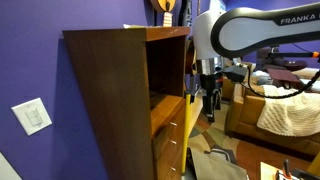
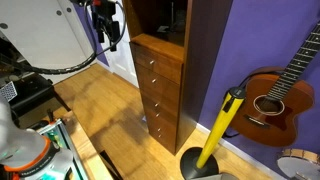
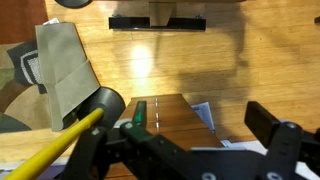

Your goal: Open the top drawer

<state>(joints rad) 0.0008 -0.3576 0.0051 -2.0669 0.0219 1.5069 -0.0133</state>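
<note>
The tall dark-brown cabinet (image 1: 110, 100) has a stack of honey-brown drawer fronts below an open shelf. The top drawer (image 2: 160, 50) sits flush with the fronts under it and looks closed; it also shows in an exterior view (image 1: 172, 112). My gripper (image 1: 210, 108) hangs in the air in front of the cabinet, about level with the top drawer and apart from it; it also shows in an exterior view (image 2: 110, 42). In the wrist view the gripper (image 3: 205, 125) is open and empty, looking down over the drawer fronts (image 3: 165, 112) and their small knobs.
A yellow post (image 2: 218, 125) stands by the cabinet's side, also in the wrist view (image 3: 65, 70). A guitar (image 2: 275, 95) leans on the purple wall. A brown couch (image 1: 270, 118) is behind the arm. The floor is wood (image 2: 110, 105).
</note>
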